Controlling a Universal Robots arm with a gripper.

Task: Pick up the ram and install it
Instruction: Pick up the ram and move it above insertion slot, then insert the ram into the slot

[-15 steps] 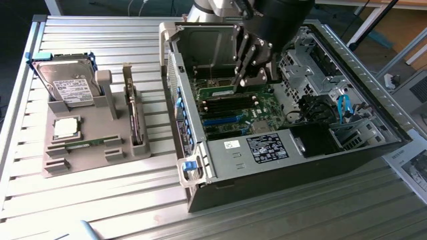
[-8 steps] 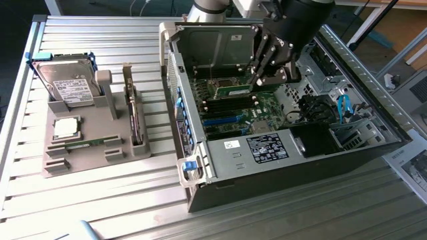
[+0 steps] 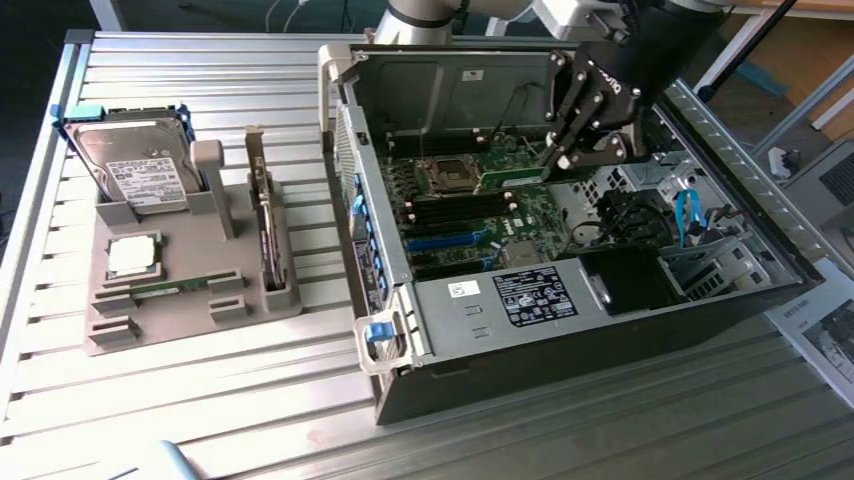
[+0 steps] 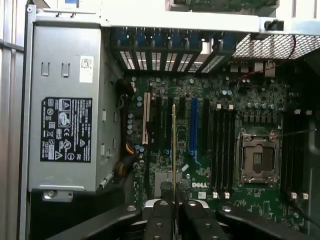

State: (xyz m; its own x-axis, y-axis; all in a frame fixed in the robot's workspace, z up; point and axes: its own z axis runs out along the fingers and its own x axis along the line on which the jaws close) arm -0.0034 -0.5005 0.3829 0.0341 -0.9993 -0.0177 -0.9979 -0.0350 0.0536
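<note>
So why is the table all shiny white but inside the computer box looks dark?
Exterior view: daylight glares off the metal table, while the computer case walls shade the motherboard. Wrist view: the case's rim washes out white, a dark shadow sits beside the power supply, and the ram in the tool shows as a thin pale line.
</note>
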